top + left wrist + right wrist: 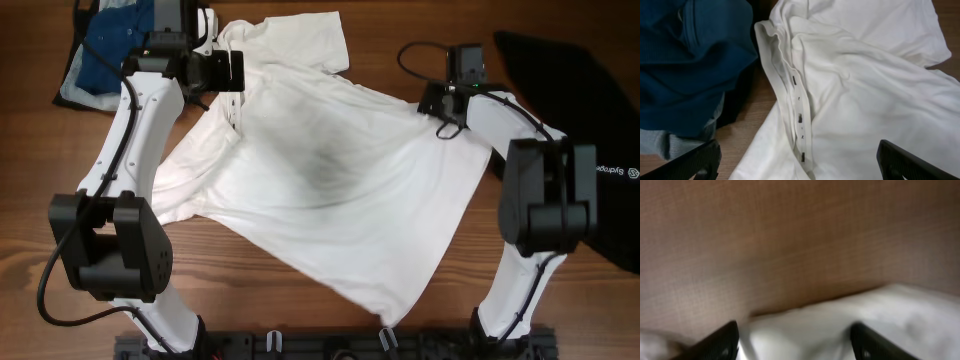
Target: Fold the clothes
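Rumpled white cotton T-shirt [330, 190] on woodgrain table [250, 295]; left fingers [695, 162] spread empty, right fingers [722, 342] seemingly parted.

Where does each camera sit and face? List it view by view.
Overhead: above the table, looking down on the white T-shirt; left gripper, right gripper show.
Left wrist: looks down on the collar, blue shirt beside it; own fingertips show.
Right wrist: low, blurred, faces table and T-shirt edge; own fingertips show.
Shared: overhead and left wrist both show the blue shirt.
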### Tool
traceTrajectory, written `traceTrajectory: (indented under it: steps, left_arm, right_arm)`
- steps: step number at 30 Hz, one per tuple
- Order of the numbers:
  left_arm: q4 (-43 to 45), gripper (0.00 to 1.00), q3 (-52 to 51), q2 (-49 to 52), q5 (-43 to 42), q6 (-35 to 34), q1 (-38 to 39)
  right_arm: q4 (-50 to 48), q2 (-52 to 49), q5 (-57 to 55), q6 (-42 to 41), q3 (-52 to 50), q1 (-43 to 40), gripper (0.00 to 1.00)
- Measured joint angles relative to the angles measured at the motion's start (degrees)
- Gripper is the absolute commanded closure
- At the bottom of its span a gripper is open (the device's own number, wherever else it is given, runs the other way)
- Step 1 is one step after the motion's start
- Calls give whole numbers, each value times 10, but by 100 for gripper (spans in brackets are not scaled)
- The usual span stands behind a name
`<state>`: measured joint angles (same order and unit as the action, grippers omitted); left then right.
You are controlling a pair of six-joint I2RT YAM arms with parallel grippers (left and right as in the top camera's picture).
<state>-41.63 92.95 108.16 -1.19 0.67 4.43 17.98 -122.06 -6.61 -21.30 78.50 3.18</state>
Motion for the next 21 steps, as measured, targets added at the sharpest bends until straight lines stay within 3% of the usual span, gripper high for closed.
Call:
traceTrajectory:
  steps: [5,12,14,16,21]
  left_arm:
    - [-9,0,0,0,-22,-11,0]
    - [-15,0,0,0,-30,-19,6]
    - [-15,0,0,0,-31,-19,9]
    - [-16,0,0,0,-32,-19,11]
    - [-17,0,0,0,-31,-19,10]
  right_arm:
    - [-90,-63,-11,16,61,-27,28]
    - [-97,-149,4,49,196,-79,29]
    - [-91,-167,15,57,229,-94,18]
    - [-72,-175,30,67,251,-103,2]
    - [130,-183,82,95,364,-110,0]
